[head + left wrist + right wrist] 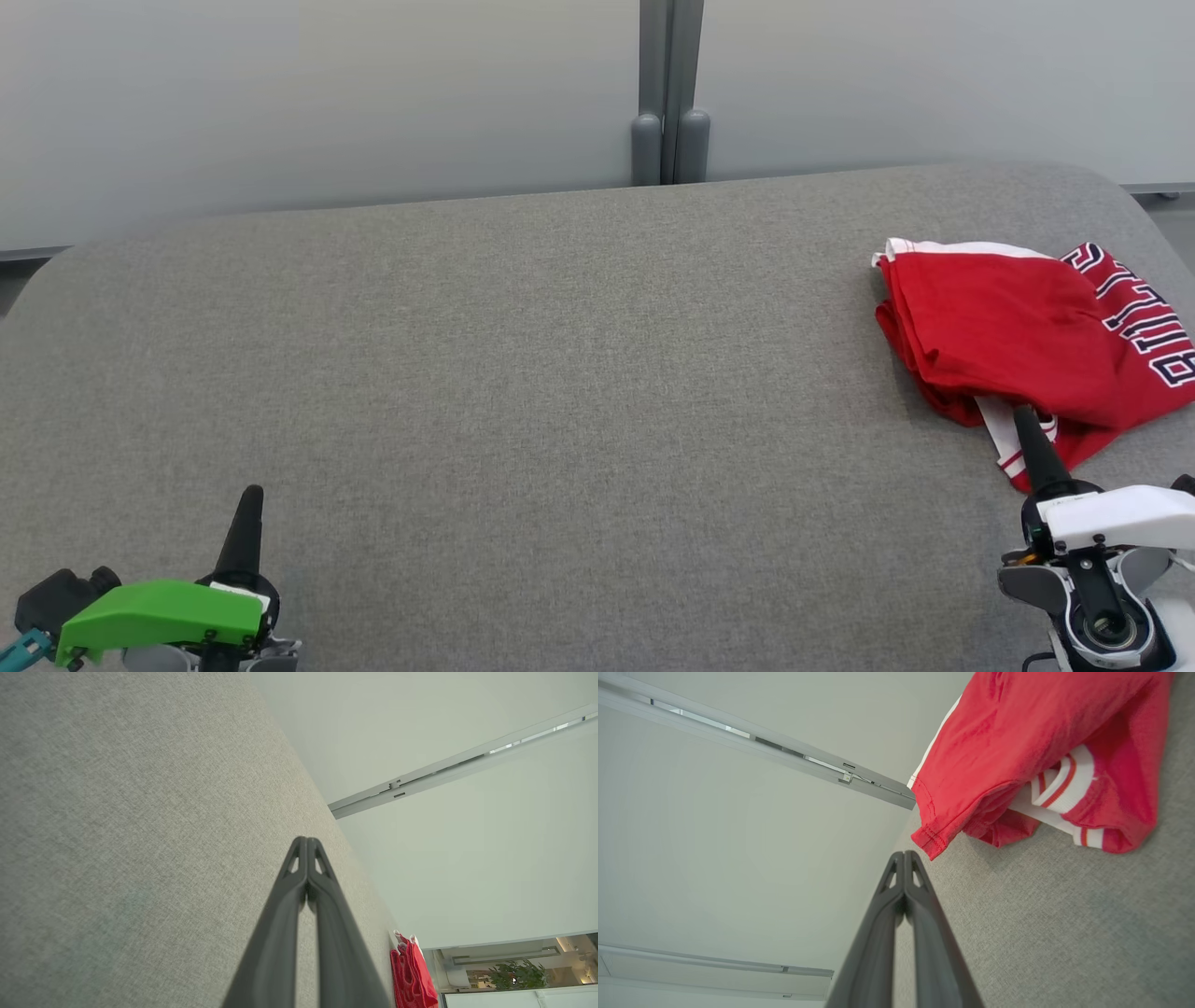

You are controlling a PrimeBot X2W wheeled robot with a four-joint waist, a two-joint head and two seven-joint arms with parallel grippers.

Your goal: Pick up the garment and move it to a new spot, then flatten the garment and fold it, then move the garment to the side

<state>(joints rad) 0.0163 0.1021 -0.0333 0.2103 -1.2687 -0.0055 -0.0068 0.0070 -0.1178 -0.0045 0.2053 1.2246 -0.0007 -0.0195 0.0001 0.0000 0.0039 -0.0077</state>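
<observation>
Loosely folded, the red jersey point(1018, 327) lies at 3 o'clock on the grey upholstered surface point(560, 373), cut by the frame edge. Its long axis runs roughly from 10 to 4 o'clock, with the lettered end toward 3 o'clock and the white-and-red striped trim toward 6 o'clock. The right gripper point(1024, 417), fingers pressed together and empty, sits at the jersey's 6 o'clock, its tip just short of a hem corner. The left gripper point(250, 499), likewise closed and empty, rests at 7 o'clock, well apart.
</observation>
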